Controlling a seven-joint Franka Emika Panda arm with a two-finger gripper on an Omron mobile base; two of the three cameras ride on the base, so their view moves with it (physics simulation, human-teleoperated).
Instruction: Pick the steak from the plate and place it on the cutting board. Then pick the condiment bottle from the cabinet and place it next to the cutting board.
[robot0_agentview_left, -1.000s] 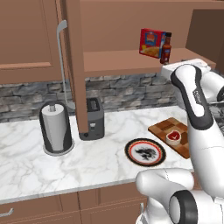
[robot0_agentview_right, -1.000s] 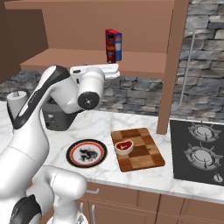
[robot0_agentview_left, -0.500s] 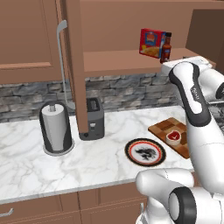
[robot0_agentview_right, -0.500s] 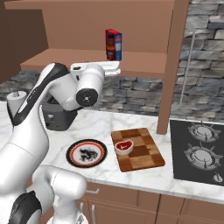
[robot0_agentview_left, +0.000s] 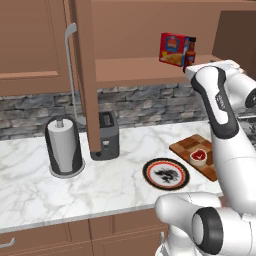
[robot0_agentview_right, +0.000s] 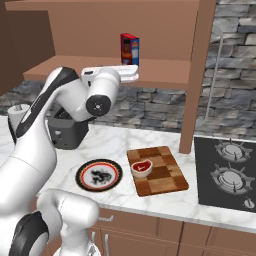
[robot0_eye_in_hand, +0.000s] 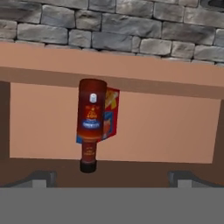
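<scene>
Pincer (robot0_agentview_right: 136, 73) has edged closer to condiment bottle (robot0_eye_in_hand: 91, 122).

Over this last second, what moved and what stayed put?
The arm eased slightly closer to the cabinet shelf; its claw took hold of nothing and remains open before the sauce bottle. The bottle, red box, steak on the cutting board and plate stayed as they were.

Robot arm (robot0_agentview_right: 60, 107): glossy white rounded shell links, tube-like, joined by bulbous elbows. Joint faces are dark grey to black discs, one with a small pale centre mark; a thin dark seam and faint lettering run along one link. Base (robot0_agentview_right: 70, 215): white rounded housing with a black ring joint.
</scene>
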